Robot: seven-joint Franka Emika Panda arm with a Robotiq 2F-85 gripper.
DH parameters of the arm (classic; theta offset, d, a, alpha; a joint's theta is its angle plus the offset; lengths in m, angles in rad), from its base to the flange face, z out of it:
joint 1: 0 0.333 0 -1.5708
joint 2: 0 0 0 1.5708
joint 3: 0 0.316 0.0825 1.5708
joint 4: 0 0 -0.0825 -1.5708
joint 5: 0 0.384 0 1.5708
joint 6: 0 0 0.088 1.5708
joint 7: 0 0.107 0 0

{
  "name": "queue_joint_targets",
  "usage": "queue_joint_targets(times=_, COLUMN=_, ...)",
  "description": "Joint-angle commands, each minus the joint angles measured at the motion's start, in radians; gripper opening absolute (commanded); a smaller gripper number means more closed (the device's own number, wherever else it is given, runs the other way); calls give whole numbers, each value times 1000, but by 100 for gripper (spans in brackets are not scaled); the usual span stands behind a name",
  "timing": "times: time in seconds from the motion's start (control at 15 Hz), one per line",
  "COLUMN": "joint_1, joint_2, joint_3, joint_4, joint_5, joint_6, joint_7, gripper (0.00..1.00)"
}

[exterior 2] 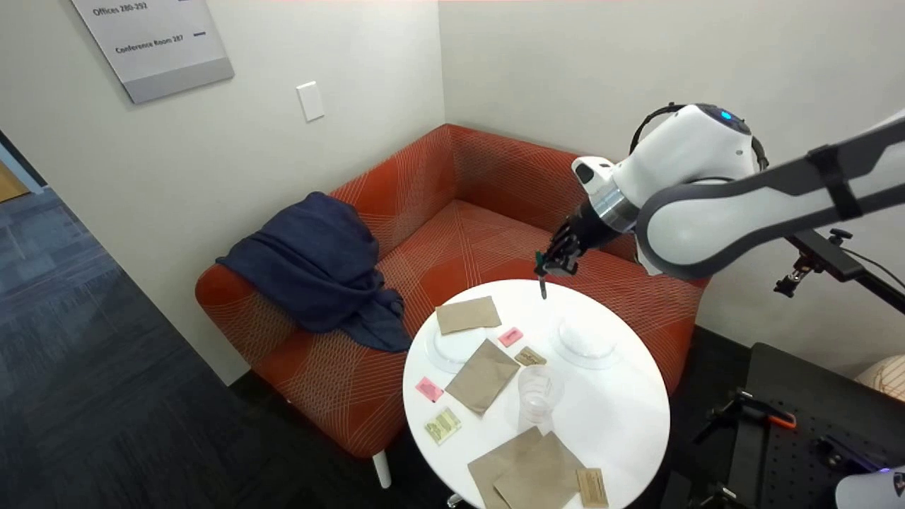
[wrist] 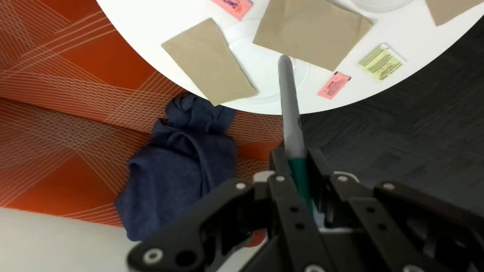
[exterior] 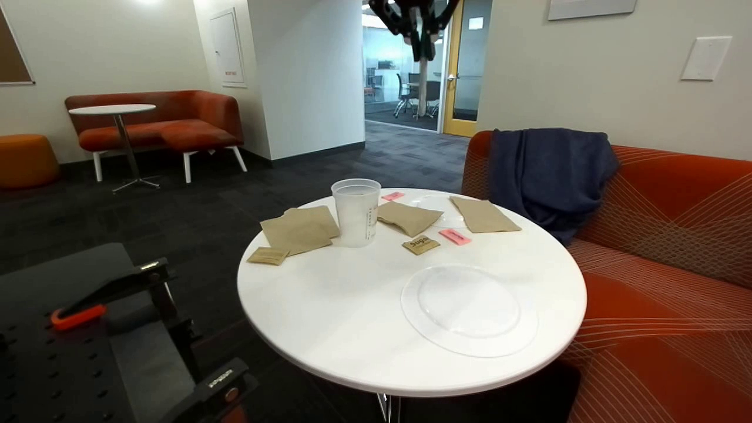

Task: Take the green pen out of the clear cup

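White table: napkins, packets near clear cup; hand gripping green pen.

Pale walls are rising above dark carpet. Wall sign is listing offices and Conference Room 287. Red patterned sofa is standing against walls, beside round white tabletop. Farther back, another red sofa is standing behind small pedestal table, near orange stool; yellow, glass-paned door is adjoining brightly lit room, dark chairs showing inside.
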Motion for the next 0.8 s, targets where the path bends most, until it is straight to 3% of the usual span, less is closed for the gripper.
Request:
queue_joint_targets(times=0.0, joint_1=-33, joint_2=60, joint_3=-33, joint_4=57, joint_5=-48, joint_6=-4, joint_7=121, gripper=5)
queue_joint_targets(times=0.4, joint_1=-39, joint_2=183, joint_3=-122, joint_4=148, joint_5=-151, joint_6=-27, joint_7=355, gripper=5)
queue_joint_targets(times=0.73, joint_1=-36, joint_2=302, joint_3=-152, joint_4=253, joint_5=-130, joint_6=-80, joint_7=432, gripper=5)
